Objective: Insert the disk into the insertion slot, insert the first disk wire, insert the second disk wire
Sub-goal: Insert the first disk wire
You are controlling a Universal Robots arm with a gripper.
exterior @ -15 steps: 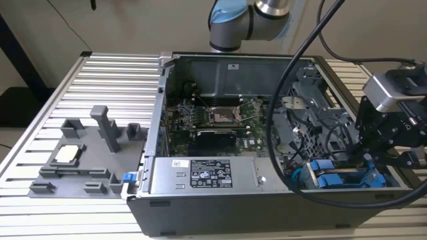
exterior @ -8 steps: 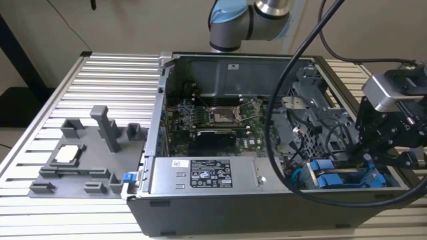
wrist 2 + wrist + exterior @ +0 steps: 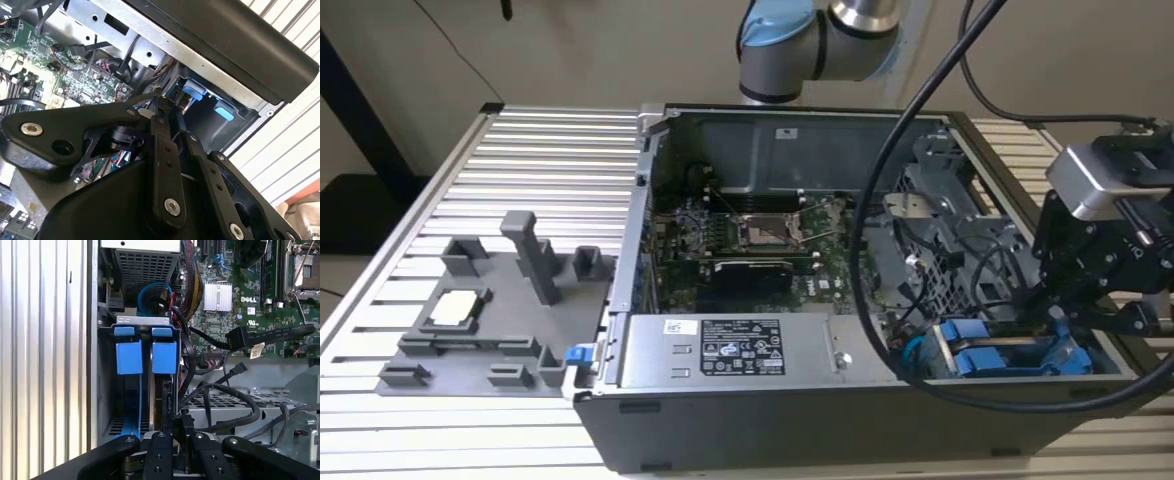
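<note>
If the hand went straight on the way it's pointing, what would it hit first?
Most likely the blue-framed drive seated in the grey drive cage, straight ahead of the hand in the first wrist view; depth is unclear.

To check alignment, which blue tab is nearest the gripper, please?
The tab by the cables, in line with the gripper; the other tab sits by the case wall.

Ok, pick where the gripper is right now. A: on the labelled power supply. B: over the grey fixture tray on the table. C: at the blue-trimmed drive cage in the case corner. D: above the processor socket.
C: in the exterior view the gripper hangs right beside the blue tabs, and the first wrist view looks into the blue-trimmed drive cage that bears them.
</note>
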